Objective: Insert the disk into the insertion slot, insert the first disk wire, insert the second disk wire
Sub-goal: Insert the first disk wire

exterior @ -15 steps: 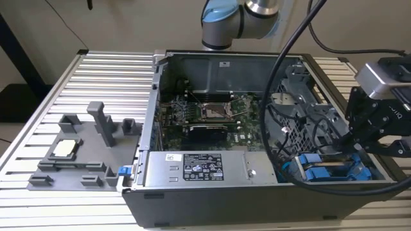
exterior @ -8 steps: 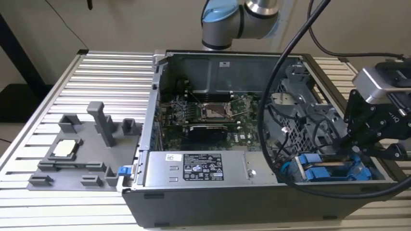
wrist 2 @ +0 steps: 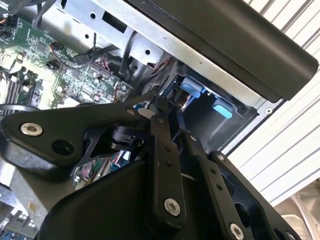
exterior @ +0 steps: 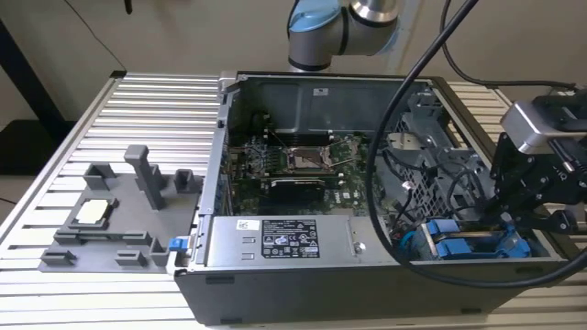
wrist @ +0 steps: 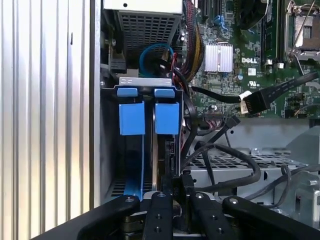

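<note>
End effector (wrist: 176, 181) hangs close to the disk (wrist: 167, 118) inside the computer case (exterior: 293, 299).

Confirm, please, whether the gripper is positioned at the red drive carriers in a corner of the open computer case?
Not quite: the drive carriers are blue, not red, as the first wrist view shows. The gripper is indeed positioned at them in a corner of the open computer case.

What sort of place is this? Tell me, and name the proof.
Probably a robotics lab bench for computer assembly: an open computer case on a slatted metal table, a robot arm behind it, a grey parts tray beside it.
</note>
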### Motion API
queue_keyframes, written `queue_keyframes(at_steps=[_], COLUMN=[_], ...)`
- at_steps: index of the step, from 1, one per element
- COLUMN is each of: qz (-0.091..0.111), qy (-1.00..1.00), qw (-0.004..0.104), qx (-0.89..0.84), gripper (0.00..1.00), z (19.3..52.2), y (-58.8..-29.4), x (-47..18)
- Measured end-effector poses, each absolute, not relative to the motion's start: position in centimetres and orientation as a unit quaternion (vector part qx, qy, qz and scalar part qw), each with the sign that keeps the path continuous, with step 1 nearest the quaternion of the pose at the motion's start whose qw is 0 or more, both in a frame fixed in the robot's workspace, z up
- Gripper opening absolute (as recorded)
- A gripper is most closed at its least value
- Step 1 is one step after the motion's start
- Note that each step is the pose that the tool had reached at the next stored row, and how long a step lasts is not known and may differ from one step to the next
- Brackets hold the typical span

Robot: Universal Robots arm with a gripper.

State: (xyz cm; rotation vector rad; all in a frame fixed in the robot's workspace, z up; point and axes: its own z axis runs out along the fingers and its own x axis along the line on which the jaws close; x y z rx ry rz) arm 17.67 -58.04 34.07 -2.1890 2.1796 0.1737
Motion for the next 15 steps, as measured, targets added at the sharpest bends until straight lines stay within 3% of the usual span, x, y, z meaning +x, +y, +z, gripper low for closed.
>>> queue_keyframes(at_steps=[15], qz=[0.057], qy=[0.704], qw=[0.025], qx=[-0.707], gripper=[0.19], z=[33.04], y=[-58.06], x=[17.85])
